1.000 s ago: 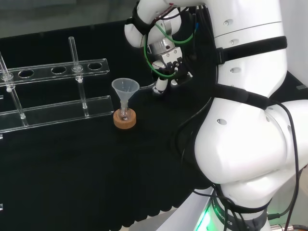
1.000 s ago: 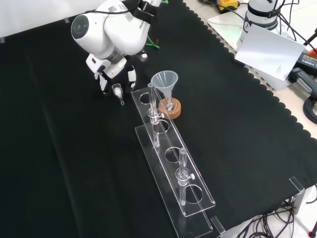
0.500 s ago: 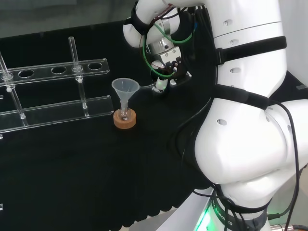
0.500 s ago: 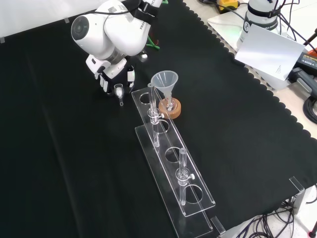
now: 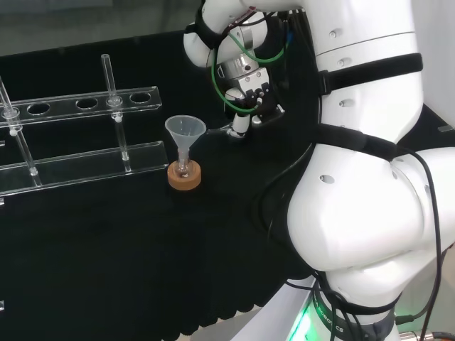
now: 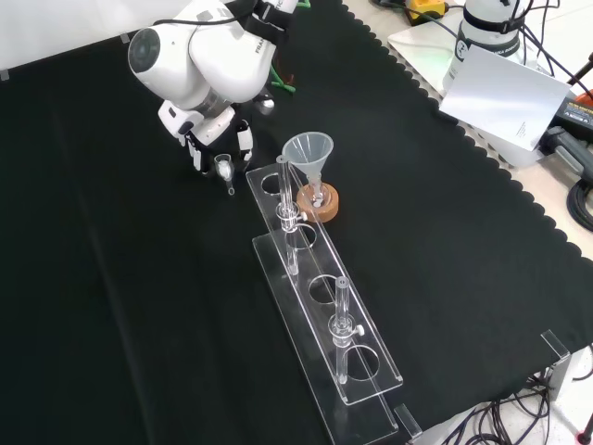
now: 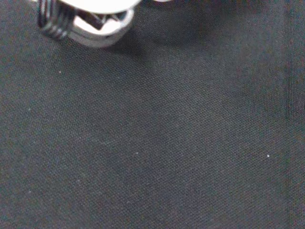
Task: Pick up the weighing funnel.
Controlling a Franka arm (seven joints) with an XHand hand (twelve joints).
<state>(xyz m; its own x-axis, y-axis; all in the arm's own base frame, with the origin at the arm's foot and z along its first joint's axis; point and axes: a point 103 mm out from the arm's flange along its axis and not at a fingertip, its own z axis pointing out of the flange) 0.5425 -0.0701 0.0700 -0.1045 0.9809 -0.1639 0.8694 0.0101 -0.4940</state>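
**Hand [image 6: 211,130] curled over the weighing funnel [image 6: 224,168]**

Standing by the bench right now. In the front view the hand is tucked under the arm's big white link, up near the top left of the black cloth [image 6: 111,306]. Its fingers [image 6: 243,141] are bent down and closed in around the cup end of the weighing funnel, so I'd call that a pinch on it. The little stem sticks out from under the fingers, pointing down the view toward the near end of the clear rack [image 6: 326,326]. Can't tell whether the piece is off the cloth or resting on it.

The big funnel [image 6: 308,148] stands mouth up on its cork ring [image 6: 318,202], just right of the hand and apart from it.

From the head view the hand sits right of the big funnel, fingers curled.

The wrist view has cloth weave and a blurred bit of the hand at one edge.
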